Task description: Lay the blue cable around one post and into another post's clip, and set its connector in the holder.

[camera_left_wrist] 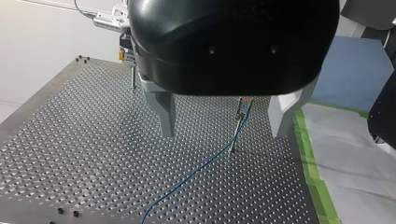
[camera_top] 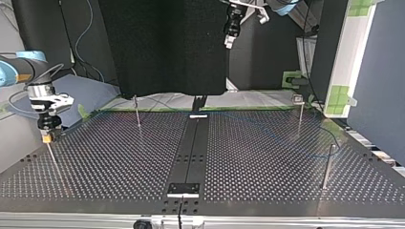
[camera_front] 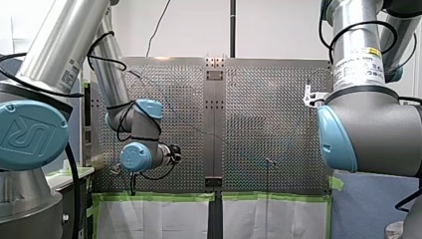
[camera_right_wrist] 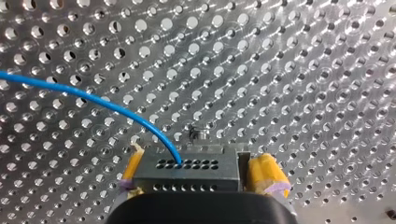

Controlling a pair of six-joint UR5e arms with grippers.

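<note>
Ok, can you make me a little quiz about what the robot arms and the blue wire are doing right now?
1. True or false: my left gripper is open and holds nothing.
2. My right gripper has pads of which colour? A red, B yellow, C green.
3. Fill the gap: the blue cable ends in the grey ___ that my right gripper holds.
Key: 1 true. 2 B. 3 connector.
</note>
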